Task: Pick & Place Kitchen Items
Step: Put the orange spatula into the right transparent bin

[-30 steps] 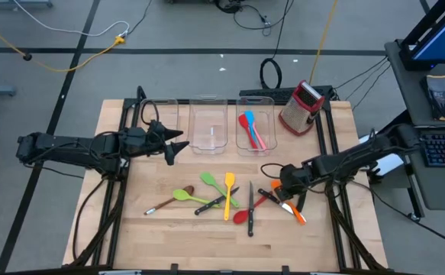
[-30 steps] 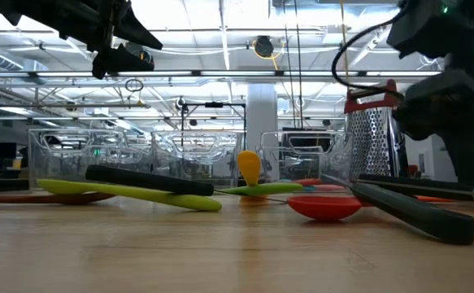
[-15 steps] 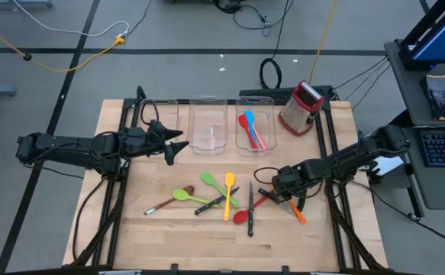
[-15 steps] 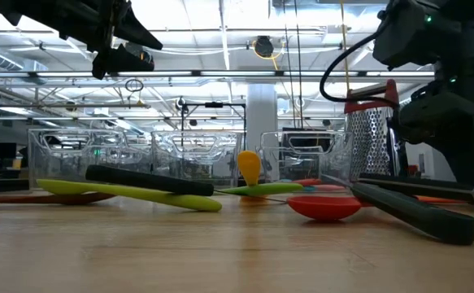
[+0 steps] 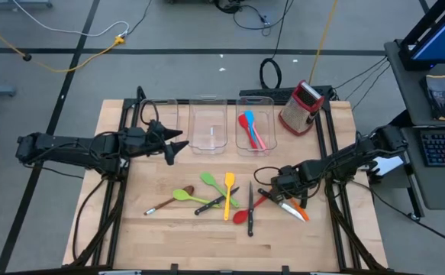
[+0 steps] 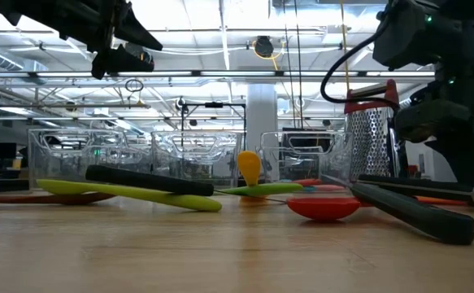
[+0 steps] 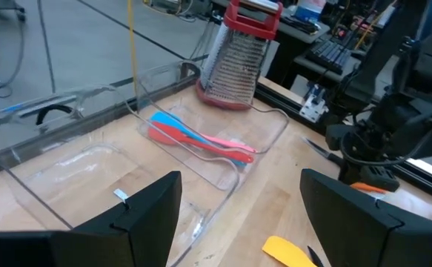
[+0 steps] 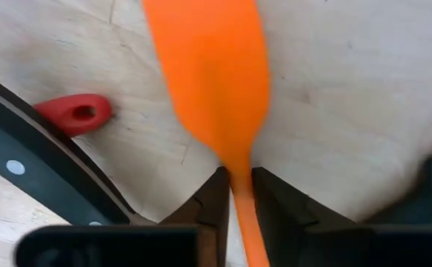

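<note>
1. two arms are over the wooden table (image 5: 161, 229); the right gripper (image 5: 286, 186) is low among the utensils on the table's right side, its fingers (image 8: 214, 204) pinched on the thin neck of the orange spatula (image 8: 208, 81).
2. in the right wrist view the orange blade stands out ahead of the fingers, over bare wood, with a red handle end (image 8: 75, 113) and a black knife handle (image 8: 45, 174) lying beside it.
3. the left gripper (image 5: 173, 145) hangs above the table's left part, just in front of the left clear bin (image 5: 159, 116), its fingers (image 7: 145, 215) spread wide and holding nothing.
4. a blue spatula (image 5: 249, 126) and a pink one (image 5: 257, 136) lie in the right bin (image 5: 255, 101).
5. loose on the table's middle lie a green spoon (image 5: 185, 195), a green spatula (image 5: 212, 182), a yellow spatula (image 5: 228, 192), a red spoon (image 5: 244, 215) and a black-handled knife (image 5: 250, 205).
6. the box grater (image 5: 301, 107) stands upright at the far right corner, beside the right bin.
</note>
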Robot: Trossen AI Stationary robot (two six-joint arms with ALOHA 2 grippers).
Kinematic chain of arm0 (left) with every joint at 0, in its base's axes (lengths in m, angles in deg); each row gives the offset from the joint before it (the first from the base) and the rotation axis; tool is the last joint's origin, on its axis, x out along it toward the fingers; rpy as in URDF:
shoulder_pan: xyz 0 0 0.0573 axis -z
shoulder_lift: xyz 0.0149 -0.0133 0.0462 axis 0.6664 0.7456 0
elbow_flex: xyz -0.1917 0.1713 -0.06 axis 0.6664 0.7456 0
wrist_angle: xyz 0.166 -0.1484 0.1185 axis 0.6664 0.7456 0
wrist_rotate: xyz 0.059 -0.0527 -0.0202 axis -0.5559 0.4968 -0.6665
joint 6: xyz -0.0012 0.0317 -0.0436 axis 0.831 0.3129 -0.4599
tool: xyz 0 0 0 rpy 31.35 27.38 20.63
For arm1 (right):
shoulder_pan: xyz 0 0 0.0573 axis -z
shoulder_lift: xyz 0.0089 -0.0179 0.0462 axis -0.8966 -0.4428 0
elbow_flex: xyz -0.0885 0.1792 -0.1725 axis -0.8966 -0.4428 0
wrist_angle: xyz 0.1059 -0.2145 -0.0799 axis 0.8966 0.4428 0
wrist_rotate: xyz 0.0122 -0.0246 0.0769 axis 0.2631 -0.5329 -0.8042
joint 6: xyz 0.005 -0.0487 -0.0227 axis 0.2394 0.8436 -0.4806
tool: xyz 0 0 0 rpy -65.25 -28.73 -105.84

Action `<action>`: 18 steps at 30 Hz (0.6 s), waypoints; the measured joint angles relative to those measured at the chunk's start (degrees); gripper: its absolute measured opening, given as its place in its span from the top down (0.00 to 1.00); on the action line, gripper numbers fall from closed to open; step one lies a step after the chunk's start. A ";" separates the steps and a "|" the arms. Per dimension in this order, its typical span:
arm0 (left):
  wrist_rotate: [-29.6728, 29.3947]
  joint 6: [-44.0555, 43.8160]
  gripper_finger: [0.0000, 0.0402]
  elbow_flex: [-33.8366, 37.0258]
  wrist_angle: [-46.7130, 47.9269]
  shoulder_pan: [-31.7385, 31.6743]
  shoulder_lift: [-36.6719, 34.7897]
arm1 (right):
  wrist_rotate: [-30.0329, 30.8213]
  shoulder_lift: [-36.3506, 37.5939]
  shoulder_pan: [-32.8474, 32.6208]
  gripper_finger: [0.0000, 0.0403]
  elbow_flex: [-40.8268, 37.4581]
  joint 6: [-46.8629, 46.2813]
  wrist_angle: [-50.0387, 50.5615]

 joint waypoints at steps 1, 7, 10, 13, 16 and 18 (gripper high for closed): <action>-0.41 0.02 0.31 0.00 -0.02 0.00 0.00 | 0.18 0.10 0.00 0.92 -0.01 0.10 -0.11; -1.56 0.02 0.31 0.00 0.00 -0.02 0.00 | 0.36 1.08 0.02 0.97 -0.30 -0.05 -1.21; -1.56 0.02 0.31 0.00 0.00 -0.02 0.00 | 0.54 2.13 0.09 0.97 -0.33 -0.18 -1.84; -1.56 0.02 0.31 0.00 0.01 -0.02 0.00 | 0.97 4.06 0.09 0.97 -0.37 -0.03 -2.66; -1.56 0.02 0.31 0.00 0.00 -0.02 0.00 | 1.89 6.89 0.15 0.97 -0.37 -0.01 -3.14; -1.55 0.02 0.31 0.00 0.02 0.00 0.00 | 2.33 8.68 0.15 0.97 -0.37 0.01 -3.33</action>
